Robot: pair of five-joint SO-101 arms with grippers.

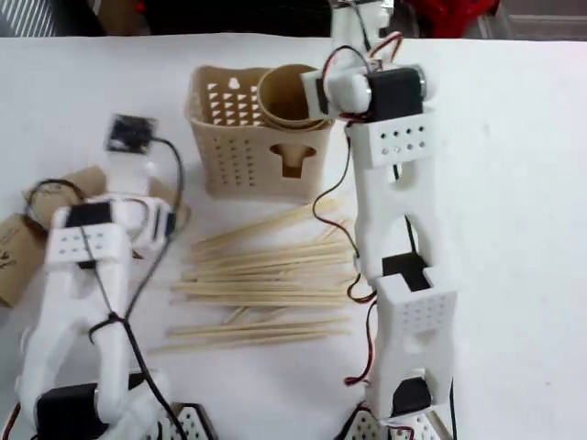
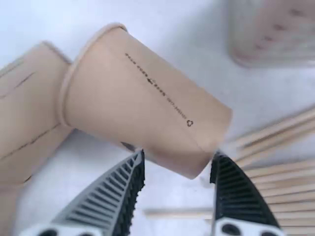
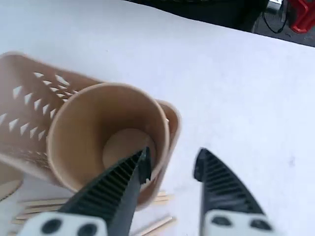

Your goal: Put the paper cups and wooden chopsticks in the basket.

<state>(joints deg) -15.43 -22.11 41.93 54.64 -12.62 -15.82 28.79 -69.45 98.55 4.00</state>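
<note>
Left gripper (image 2: 178, 156): jaws spread, ribbed tips flanking the base end of a brown paper cup (image 2: 142, 108) lying sideways on the white table (image 1: 514, 183); not clamped.
Right gripper (image 3: 171, 157): jaws parted, one finger inside a second brown paper cup (image 3: 108, 142), the other outside its wall.
Beige perforated plastic basket (image 1: 243, 151): holds that second cup, tilted, at the end nearest the right arm.
Third paper cup (image 2: 24, 113): lying down, touching the first cup's rim.
Pale wooden chopsticks (image 1: 266, 280): loose heap on the table, just before the basket, between both arms.
</note>
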